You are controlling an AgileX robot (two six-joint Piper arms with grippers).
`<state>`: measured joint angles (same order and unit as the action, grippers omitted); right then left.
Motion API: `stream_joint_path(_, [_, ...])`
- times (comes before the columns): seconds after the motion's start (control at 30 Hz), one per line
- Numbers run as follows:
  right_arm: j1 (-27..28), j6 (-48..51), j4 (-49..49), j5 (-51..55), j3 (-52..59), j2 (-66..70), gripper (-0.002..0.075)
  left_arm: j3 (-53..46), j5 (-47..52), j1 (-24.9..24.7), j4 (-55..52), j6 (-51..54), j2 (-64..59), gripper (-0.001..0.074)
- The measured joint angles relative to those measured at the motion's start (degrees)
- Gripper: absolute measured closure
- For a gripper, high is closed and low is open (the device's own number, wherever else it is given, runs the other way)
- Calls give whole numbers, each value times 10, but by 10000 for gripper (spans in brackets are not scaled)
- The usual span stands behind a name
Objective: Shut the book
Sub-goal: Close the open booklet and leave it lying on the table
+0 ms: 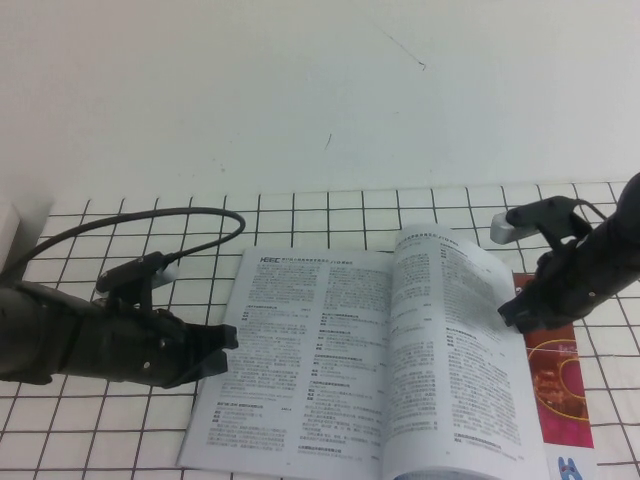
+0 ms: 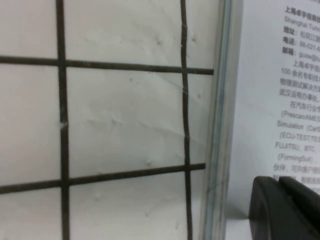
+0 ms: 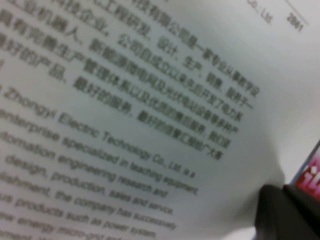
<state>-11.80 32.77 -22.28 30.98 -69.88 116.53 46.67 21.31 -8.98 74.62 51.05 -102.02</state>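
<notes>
You cannot tell how the left gripper's (image 1: 218,350) jaws stand. Its tip meets the left page edge of the book (image 1: 320,340), low over the table (image 1: 330,205). The right gripper (image 1: 512,312) sits at the right page's outer edge, beside the red cover (image 1: 560,385), and you cannot tell its jaws either. Both arms lie low, reaching inward from opposite sides. The book lies open on the near, gridded white table. A black cable (image 1: 190,210) loops at far left, and a plain wall (image 1: 300,80) stands behind.
</notes>
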Motion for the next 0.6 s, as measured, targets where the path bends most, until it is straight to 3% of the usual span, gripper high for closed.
stream_joint_path(0.23, [-5, -6, -1, 1, -4, 2, 727, 1, 16, 0, 38, 20, -15, 738])
stream_joint_path(0.37, [-3, -78, 53, 17, -6, -13, 728, 1, 28, 2, 44, 20, -16, 738])
stream_joint_path(0.47, [8, -118, 101, 36, -6, -48, 728, 1, 39, 4, 44, 20, -17, 738])
stream_joint_path(0.6, [6, -112, 88, 34, -18, -119, 728, 1, 46, 4, 35, 10, -17, 738])
